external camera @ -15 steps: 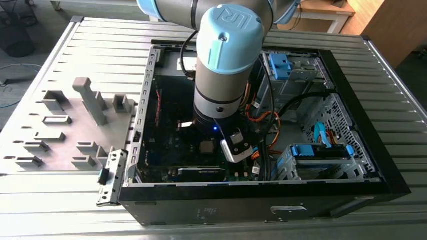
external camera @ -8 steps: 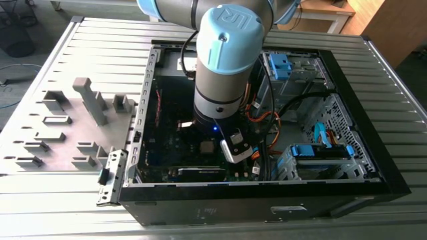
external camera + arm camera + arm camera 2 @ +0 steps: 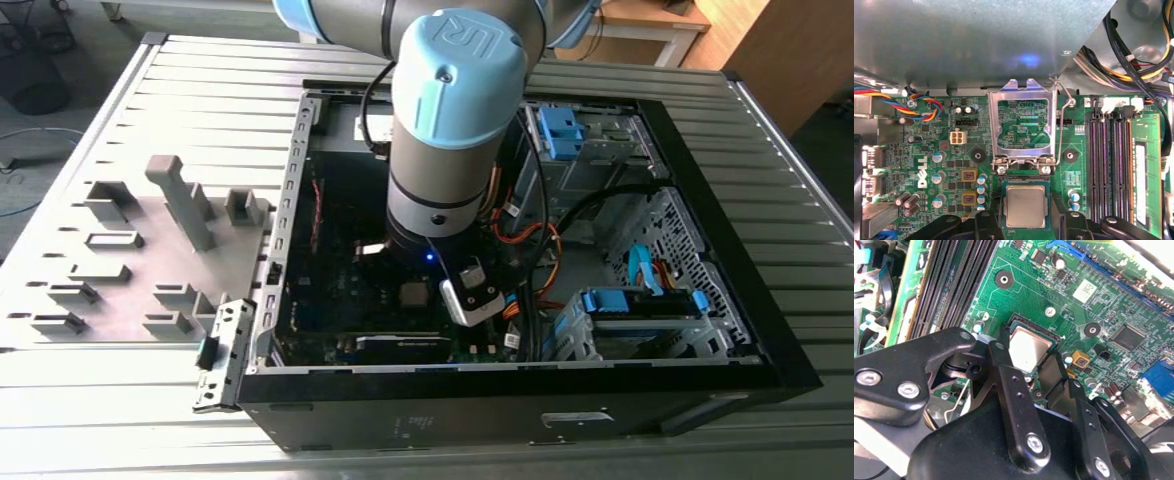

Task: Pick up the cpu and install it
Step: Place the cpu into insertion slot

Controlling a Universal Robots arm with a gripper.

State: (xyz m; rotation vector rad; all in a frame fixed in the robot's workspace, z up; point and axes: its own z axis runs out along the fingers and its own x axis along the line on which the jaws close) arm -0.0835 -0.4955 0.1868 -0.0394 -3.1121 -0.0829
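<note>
Closest in, hovering right at the cpu [image 3: 1025, 206]: the end effector [image 3: 1028, 223], clamped or released impossible to tell. Seated flat and square in the socket [image 3: 1024, 176] on the motherboard [image 3: 944, 150], so apparently placed. Just beyond, hinged upright: the retention frame [image 3: 995, 125], not yet closed or latched.

Square tan-grey cpu [image 3: 1025, 206] lies flat in socket [image 3: 1024, 176].

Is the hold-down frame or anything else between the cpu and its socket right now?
Nothing visible does. The metal hold-down frame is swung open, standing clear of the socket, with its wire lever raised beside it. The cpu sits over the socket opening.
</note>
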